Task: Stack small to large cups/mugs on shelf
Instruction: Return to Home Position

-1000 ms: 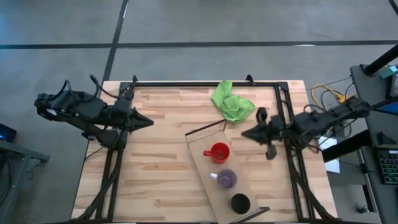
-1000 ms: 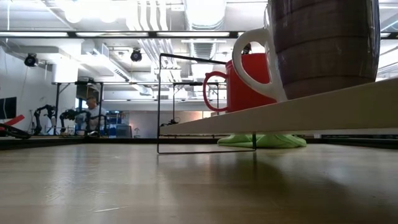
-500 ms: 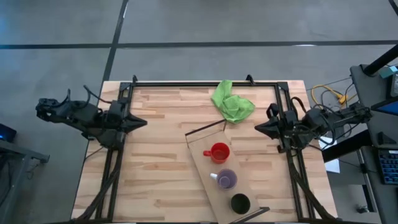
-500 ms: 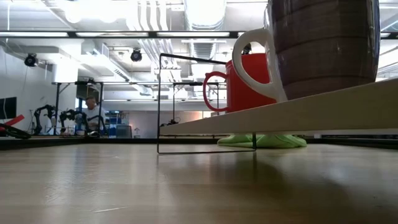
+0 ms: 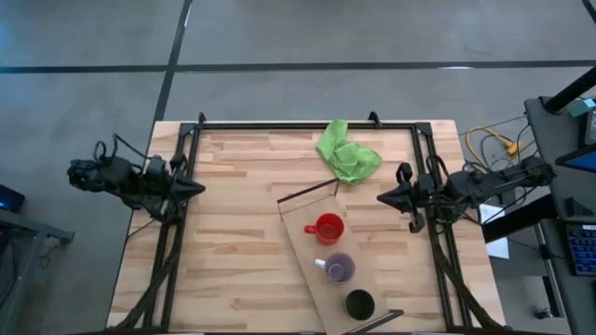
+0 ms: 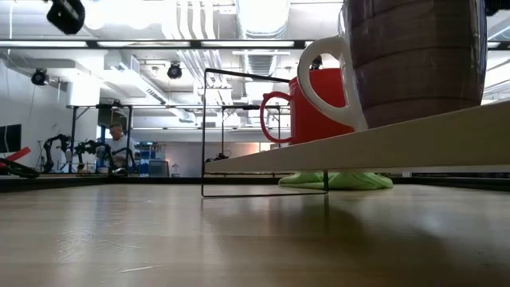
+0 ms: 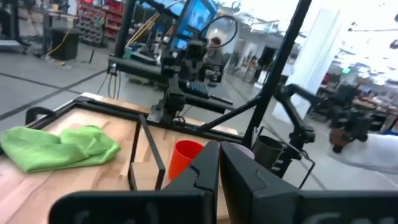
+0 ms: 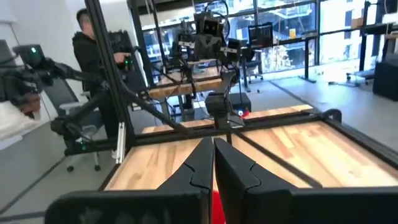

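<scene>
Three cups stand in a row on the light-wood shelf, which lies slantwise on the table's right half: a red cup farthest, a purple cup with a handle in the middle, and a black cup nearest. In the low view the shelf is raised on a wire frame and carries the red cup and the purple cup. My left gripper is shut and empty at the table's left edge. My right gripper is shut and empty, right of the shelf's far end.
A crumpled green cloth lies at the table's far side, just beyond the shelf. A black metal frame runs along the table's far, left and right edges. A person stands in the room beyond the table.
My left gripper has drawn back toward the table's left edge. My right gripper has drawn back toward the right edge, away from the shelf. Both have stayed shut. The cups and the shelf have not moved.
</scene>
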Action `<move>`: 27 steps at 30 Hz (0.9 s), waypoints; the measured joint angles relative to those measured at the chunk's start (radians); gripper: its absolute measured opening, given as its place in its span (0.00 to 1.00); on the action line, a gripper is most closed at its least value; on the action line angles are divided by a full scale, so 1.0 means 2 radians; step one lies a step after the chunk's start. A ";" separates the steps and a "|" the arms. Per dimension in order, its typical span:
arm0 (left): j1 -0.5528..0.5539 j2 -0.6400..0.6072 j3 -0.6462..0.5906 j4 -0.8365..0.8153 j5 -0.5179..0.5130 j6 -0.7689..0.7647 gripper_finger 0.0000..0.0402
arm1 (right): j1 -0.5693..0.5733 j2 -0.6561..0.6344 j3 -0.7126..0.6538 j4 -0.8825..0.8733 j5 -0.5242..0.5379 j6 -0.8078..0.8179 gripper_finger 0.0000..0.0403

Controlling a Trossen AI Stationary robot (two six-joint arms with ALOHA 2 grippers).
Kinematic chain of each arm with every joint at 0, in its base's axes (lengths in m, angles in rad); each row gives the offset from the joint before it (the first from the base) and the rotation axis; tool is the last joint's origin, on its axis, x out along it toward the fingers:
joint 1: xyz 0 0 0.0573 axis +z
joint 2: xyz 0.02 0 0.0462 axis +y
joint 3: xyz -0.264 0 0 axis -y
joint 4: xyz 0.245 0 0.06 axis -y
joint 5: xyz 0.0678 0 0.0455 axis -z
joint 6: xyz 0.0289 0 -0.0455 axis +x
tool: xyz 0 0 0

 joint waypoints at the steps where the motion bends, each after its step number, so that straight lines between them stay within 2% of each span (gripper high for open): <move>1: 0.000 -0.012 -0.011 0.003 0.003 0.000 0.00 | 0.000 -0.005 -0.006 0.001 0.000 0.004 0.02; 10: 0.000 -0.105 -0.091 0.040 0.007 0.001 0.00 | 0.000 -0.058 -0.095 0.097 0.000 0.030 0.02; 17: 0.000 -0.092 -0.141 0.122 0.044 0.024 0.00 | 0.000 -0.107 -0.156 0.176 0.000 0.032 0.02; 20: 0.000 -0.090 -0.165 0.131 0.047 0.023 0.00 | -0.001 -0.125 -0.173 0.178 0.000 0.033 0.02; 27: 0.000 -0.105 -0.228 0.231 0.045 0.036 0.00 | -0.001 -0.160 -0.193 0.167 0.000 0.031 0.02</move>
